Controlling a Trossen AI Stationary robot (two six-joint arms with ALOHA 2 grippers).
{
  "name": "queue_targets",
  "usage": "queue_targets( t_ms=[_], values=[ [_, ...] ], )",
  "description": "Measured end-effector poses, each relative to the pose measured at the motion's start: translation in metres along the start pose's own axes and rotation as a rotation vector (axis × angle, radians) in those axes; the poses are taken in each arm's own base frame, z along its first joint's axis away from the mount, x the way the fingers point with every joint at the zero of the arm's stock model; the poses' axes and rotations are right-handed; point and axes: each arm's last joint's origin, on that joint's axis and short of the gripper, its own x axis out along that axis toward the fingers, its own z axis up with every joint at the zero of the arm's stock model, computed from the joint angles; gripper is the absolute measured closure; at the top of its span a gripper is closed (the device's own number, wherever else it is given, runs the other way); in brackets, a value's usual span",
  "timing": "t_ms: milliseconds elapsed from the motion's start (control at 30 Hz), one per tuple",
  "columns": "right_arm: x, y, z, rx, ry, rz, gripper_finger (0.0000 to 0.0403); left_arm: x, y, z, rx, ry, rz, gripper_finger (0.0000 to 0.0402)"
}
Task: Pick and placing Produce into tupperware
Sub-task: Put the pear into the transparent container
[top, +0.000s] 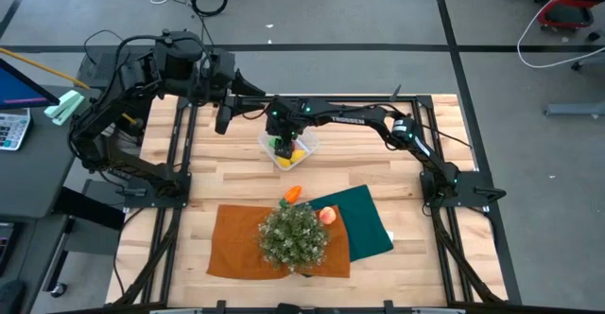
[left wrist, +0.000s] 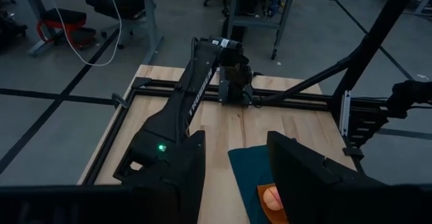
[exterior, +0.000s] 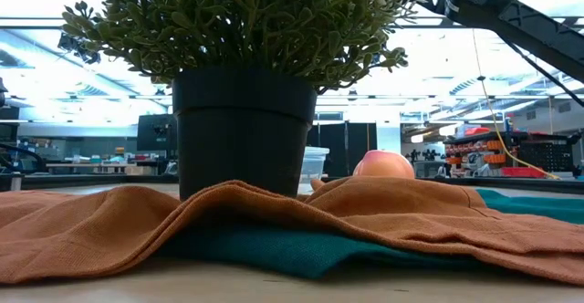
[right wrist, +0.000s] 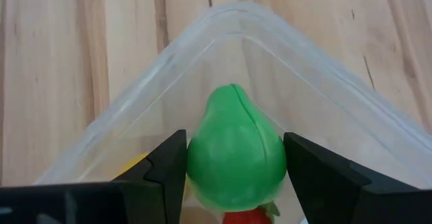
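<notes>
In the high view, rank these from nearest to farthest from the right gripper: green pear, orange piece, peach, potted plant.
1. Green pear, between the right gripper's fingers over the tupperware.
2. Orange piece, on bare table toward the cloths.
3. Peach, on the cloth's edge.
4. Potted plant, on the orange cloth.

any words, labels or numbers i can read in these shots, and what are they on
"TROSSEN": white lettering along the right arm in the high view, small but just legible.
Same arm in the left wrist view: lettering runs along it, too dark and foreshortened to read.
Nothing else readable: no text on the tupperware or cloths.
</notes>
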Motion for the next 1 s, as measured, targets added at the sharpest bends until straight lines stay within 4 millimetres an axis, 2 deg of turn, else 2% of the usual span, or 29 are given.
queue_targets(
  t_ms=[1000],
  values=[
    [0.000, -0.013, -0.002, 0.009, 0.004, -0.045, 0.0218, 0.000, -0.001, 0.000, -0.003, 0.000, -0.004, 0.0235]
  ],
)
